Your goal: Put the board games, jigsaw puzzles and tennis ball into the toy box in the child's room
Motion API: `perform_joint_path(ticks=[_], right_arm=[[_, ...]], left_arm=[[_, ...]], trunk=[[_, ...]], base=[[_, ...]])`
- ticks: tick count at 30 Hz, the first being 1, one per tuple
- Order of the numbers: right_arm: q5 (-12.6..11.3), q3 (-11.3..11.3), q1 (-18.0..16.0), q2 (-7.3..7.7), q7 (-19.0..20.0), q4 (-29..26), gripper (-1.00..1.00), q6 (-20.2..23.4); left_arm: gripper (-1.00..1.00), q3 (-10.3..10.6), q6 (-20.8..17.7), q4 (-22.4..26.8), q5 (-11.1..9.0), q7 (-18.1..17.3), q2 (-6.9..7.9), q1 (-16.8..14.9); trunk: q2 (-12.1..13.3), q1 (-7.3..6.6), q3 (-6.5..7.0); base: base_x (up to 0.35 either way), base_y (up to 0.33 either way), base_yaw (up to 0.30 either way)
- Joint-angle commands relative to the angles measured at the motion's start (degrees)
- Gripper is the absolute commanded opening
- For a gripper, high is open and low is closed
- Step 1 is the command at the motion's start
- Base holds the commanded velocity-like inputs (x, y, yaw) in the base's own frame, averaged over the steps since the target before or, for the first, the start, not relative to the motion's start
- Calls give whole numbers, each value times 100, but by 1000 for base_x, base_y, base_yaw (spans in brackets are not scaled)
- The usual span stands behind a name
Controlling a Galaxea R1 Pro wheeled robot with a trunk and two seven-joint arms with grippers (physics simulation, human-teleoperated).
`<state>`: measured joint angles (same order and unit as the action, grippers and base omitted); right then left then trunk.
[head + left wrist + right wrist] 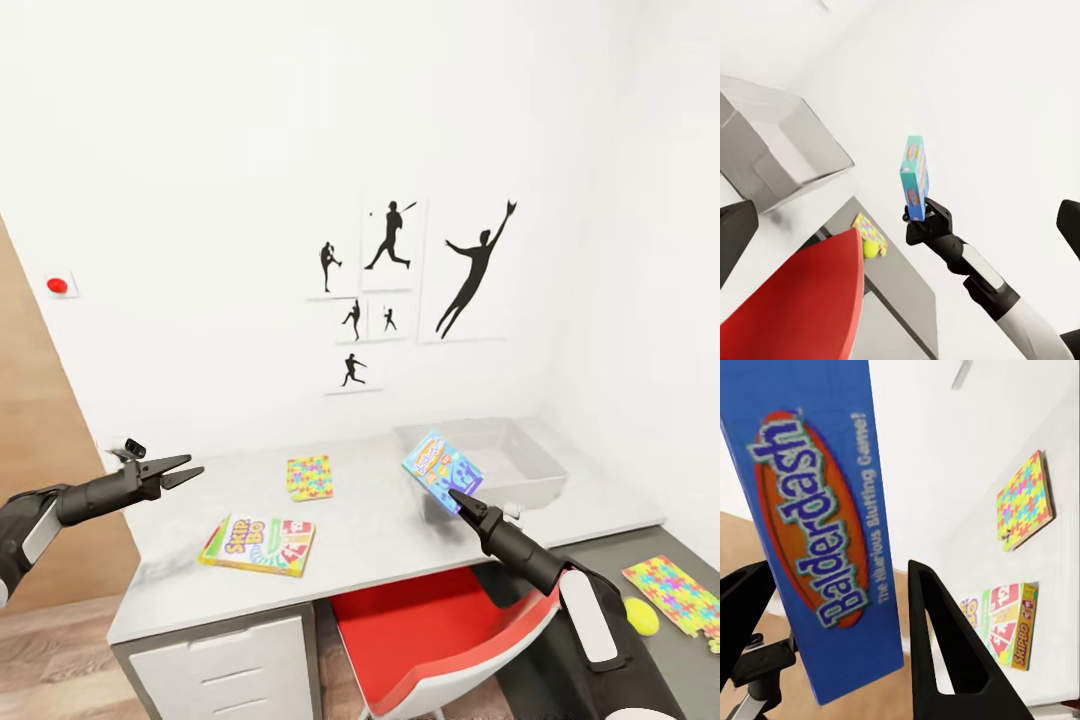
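Note:
My right gripper (456, 495) is shut on the lower edge of a blue Balderdash board game (441, 468), holding it upright over the table beside the toy box (527, 463), a grey open tray at the table's back right. The held board game (817, 525) sits between my right gripper's fingers (945, 645). My left gripper (194, 466) hangs open and holds nothing above the table's left end. A Skip-Bo board game (258, 545) lies near the front edge. One jigsaw puzzle (309, 477) lies mid-table. Another jigsaw puzzle (675, 593) and the tennis ball (641, 615) rest on a darker surface at the right.
A red chair (430, 625) is tucked under the light-grey table (380, 530), with white drawers (225, 665) below at the left. White walls meet in the corner behind the tray, with black sports-silhouette pictures (420, 280) on the far wall. A wooden door (30, 440) stands at the left.

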<state>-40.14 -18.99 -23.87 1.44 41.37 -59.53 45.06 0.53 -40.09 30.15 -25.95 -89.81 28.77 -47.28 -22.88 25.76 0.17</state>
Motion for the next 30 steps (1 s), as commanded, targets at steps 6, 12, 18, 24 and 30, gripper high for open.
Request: perform_joint_path(ticks=[6,12,18,24,30], right_arm=[[-12,-11,-3,3,12,3,-100,30],[-12,-17,-3,5,11,3,-100,29],[-12,-25,-3,6,12,3,-100,31],[-12,-26,-3,6,12,3,-100,29],[-12,-26,-3,6,12,3,-100,31]], left_arm=[[100,8,-61,0,-6,-19,-1,0],[100,8,-61,0,-6,-19,0,0],[100,8,-61,0,-6,-19,-2,0],[100,8,-61,0,-6,-19,-3,0],[100,8,-58,0,-6,-19,-3,0]], trunk=[[-4,2,-48],[-4,2,-93],[-4,2,-139],[-4,2,-184],[-4,2,-229]], base=[[107,0,-152],[236,40,-152],[220,27,-152],[117,2,-152],[105,-35,-152]])
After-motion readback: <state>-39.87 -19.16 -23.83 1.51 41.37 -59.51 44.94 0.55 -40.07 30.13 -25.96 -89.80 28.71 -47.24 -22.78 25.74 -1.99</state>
